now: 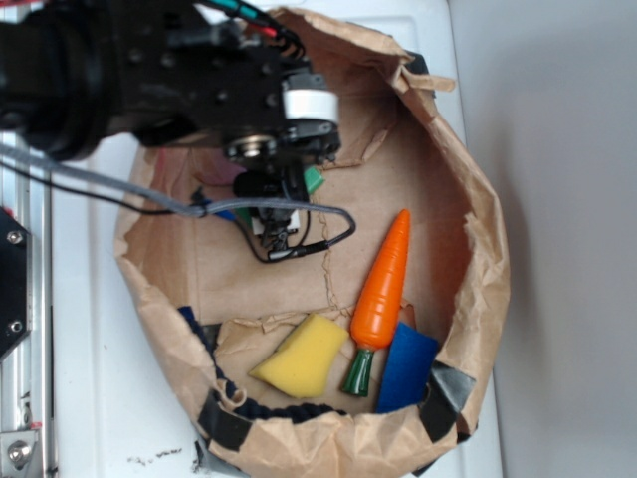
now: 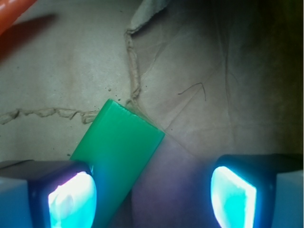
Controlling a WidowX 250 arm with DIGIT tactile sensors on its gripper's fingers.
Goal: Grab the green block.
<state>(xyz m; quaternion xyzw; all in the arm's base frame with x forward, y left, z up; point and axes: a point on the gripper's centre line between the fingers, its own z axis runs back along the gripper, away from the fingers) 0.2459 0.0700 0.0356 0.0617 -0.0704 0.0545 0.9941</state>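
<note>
The claw [image 2: 152,190] hangs spread wide over the brown paper floor of the bag [image 1: 478,249], holding nothing. In the wrist view the green block [image 2: 118,152] lies flat and skewed, its long axis running from about 1 o'clock to 7 o'clock, with its near end slipping under the left pad [image 2: 71,197]; the right pad [image 2: 232,194] stands well apart from it over bare paper. In the exterior view only a green corner [image 1: 315,180] peeks out at the arm's 3 o'clock side. The risk, as I judge it, is the offset: closing from here, the left pad may land on top of the block or nudge it aside instead of flanking it, and the skew could make it twist out. The carrot [image 1: 383,284], sponge [image 1: 299,357] and blue block [image 1: 406,366] lie toward 5 o'clock, well clear.
</note>
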